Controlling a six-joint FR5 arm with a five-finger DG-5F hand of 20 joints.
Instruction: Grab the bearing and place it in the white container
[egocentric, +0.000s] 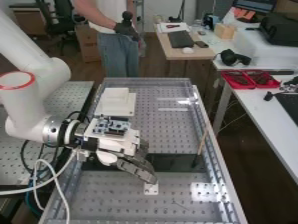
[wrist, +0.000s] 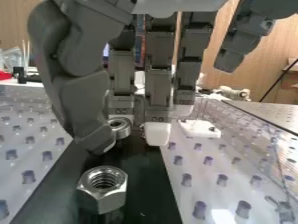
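bearing (wrist: 120, 128) by the hand (egocentric: 136, 167), steel nut (wrist: 103, 190) on black strip (wrist: 149, 172), perforated panel (wrist: 216, 162)

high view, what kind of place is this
Most likely a robotics lab or workshop: a white robot arm reaches over a bench with a hole-patterned top, a large metal nut sits under its hand, and a desk stands behind.

shiny metal nut (wrist: 108, 200), glossy strip (wrist: 154, 175), metal bearing (wrist: 122, 132)
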